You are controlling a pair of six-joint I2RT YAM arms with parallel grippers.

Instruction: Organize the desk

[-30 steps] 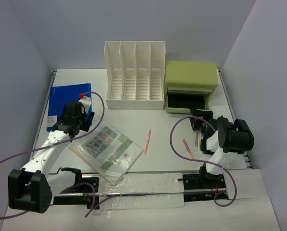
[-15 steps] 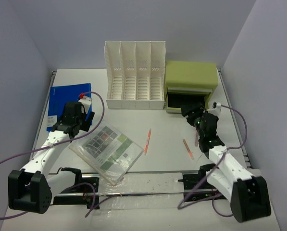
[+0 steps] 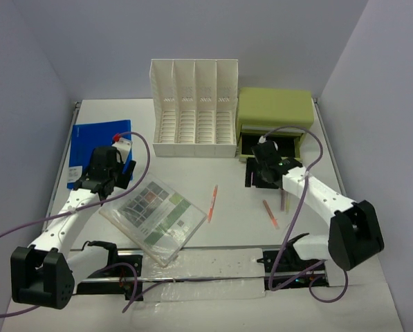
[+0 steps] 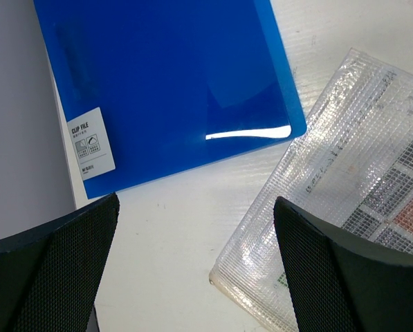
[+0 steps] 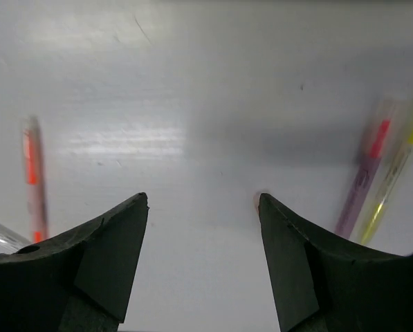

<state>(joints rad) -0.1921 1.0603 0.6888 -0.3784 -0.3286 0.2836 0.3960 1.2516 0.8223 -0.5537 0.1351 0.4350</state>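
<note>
The white bench carries a blue clip file, a clear mesh pouch, an orange pen, a slotted rack and a green drawer box. The left claw hangs released and empty between file and pouch; the right claw, also released and empty, hovers over bare bench near the box.

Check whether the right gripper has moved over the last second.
Yes. The right gripper has swung left. It was in front of the right end of the green drawer box and now hangs in front of its left front corner, jaws open.
</note>
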